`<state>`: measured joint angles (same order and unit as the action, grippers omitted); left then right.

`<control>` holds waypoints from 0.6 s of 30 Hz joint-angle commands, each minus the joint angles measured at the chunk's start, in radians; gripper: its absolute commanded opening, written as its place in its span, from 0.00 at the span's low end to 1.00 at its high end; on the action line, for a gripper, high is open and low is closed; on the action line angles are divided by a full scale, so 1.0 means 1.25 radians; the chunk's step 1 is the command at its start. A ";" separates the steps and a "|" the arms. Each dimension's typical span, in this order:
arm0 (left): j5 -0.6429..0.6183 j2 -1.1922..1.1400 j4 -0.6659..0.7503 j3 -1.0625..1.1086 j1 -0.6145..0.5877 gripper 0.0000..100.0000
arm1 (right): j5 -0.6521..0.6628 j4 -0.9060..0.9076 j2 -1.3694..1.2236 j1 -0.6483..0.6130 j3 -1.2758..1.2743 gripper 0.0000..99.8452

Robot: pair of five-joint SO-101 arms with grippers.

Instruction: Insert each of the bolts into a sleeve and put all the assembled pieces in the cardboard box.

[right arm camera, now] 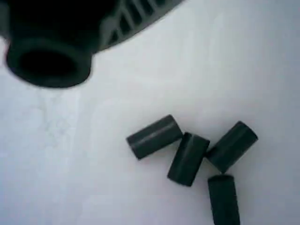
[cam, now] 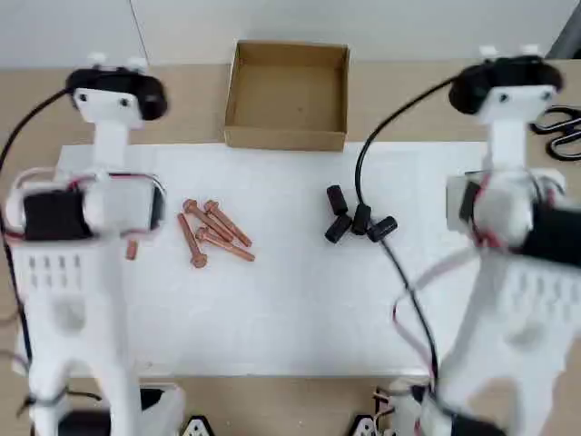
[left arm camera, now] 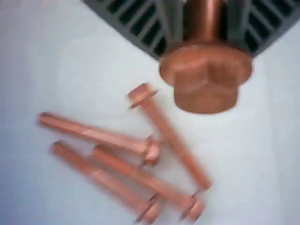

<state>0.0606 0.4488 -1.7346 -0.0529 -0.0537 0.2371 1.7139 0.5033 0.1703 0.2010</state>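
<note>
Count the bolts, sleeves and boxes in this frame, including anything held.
Bolts: 5, 4 loose and 1 in the left gripper
Sleeves: 5, 4 loose and 1 in the right gripper
Cardboard box: 1
Total: 11

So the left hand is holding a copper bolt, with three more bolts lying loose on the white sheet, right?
Not quite: four loose bolts lie on the white sheet, not three, as the left wrist view shows. The left hand does hold a copper bolt.
</note>
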 commanded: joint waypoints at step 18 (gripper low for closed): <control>-0.317 0.199 0.376 0.228 0.171 0.01 | 0.001 -0.458 0.634 -0.271 -0.858 0.00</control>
<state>-0.2984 0.6790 -1.3449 0.2217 0.1335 0.2371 1.2121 1.2198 -0.1043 -0.7856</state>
